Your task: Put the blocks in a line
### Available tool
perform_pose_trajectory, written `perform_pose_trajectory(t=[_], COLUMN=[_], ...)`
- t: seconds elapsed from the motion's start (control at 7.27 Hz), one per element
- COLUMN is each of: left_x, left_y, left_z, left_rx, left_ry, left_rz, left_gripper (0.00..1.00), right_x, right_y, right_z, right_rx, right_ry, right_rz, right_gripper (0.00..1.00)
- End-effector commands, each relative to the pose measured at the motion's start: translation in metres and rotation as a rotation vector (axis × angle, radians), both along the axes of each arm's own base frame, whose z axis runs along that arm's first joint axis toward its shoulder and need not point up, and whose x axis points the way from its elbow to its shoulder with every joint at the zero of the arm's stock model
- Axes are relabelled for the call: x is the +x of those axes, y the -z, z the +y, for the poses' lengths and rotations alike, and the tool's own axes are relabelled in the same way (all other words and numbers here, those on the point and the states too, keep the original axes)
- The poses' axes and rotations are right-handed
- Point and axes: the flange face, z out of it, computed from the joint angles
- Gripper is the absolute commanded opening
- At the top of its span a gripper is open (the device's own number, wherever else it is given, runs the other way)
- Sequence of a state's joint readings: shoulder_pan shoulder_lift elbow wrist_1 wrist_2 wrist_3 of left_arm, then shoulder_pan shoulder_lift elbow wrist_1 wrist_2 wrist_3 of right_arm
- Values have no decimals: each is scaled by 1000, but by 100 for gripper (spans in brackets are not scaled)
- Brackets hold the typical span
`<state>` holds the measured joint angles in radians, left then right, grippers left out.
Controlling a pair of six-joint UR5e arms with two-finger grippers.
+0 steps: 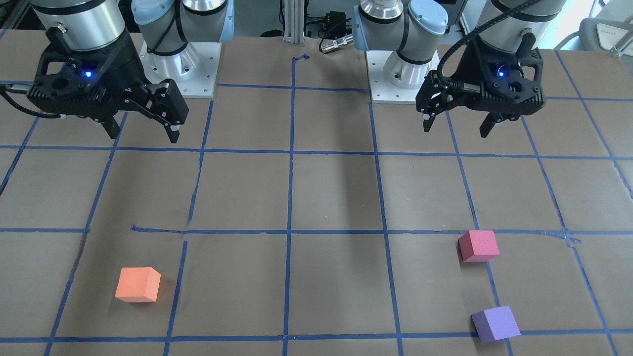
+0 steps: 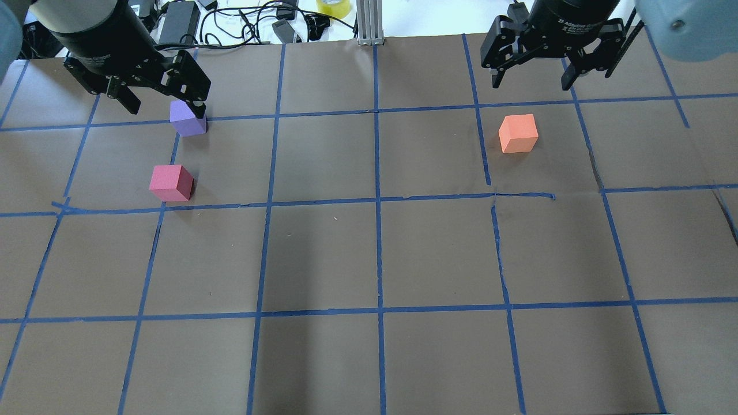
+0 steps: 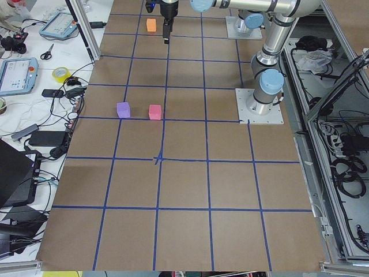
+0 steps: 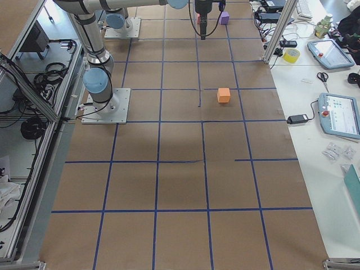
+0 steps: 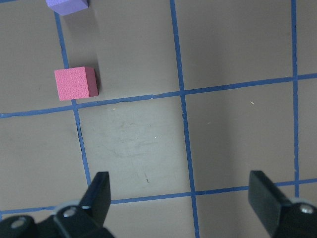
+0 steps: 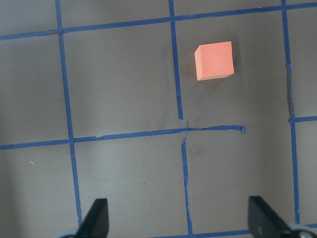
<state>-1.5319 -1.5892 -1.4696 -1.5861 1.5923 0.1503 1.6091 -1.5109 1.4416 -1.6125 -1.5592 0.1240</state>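
Plainly, three matte cubes: orange block, pinkish-red block, purple block; left gripper, right gripper both spread.

Inspector: Arm finish?
Technician: The right arm and the left arm have silver tubes, pale blue joint caps and white base plates with screws.
Inspector: End effectors?
Technician: The right end effector and the left end effector are matte black, each showing a blue lamp. A ribbed black cable runs along the left wrist.
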Motion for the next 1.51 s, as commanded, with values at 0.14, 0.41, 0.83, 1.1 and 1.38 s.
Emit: perform_pose_trajectory(t=[0.14,0.41,0.83,1.1,1.38], left_x=[1,0,0,0,0], left_y=[0,0,0,0,0], left_z=[0,0,0,0,0], left_rx=[0,0,0,0,0], left_ry=[-1,1,-1,-1,1], left_rz=[0,0,1,2,2], left_gripper=[100,100,100,100,100], right_x=[0,0,0,-1,-6], right_y=[0,0,2,6,4], right_z=[0,0,1,1,0], right_rx=[1,1,8,13,14], right_ry=[0,0,-1,1,11], right_rz=[1,-2,4,6,29], right_gripper=[100,100,100,100,100])
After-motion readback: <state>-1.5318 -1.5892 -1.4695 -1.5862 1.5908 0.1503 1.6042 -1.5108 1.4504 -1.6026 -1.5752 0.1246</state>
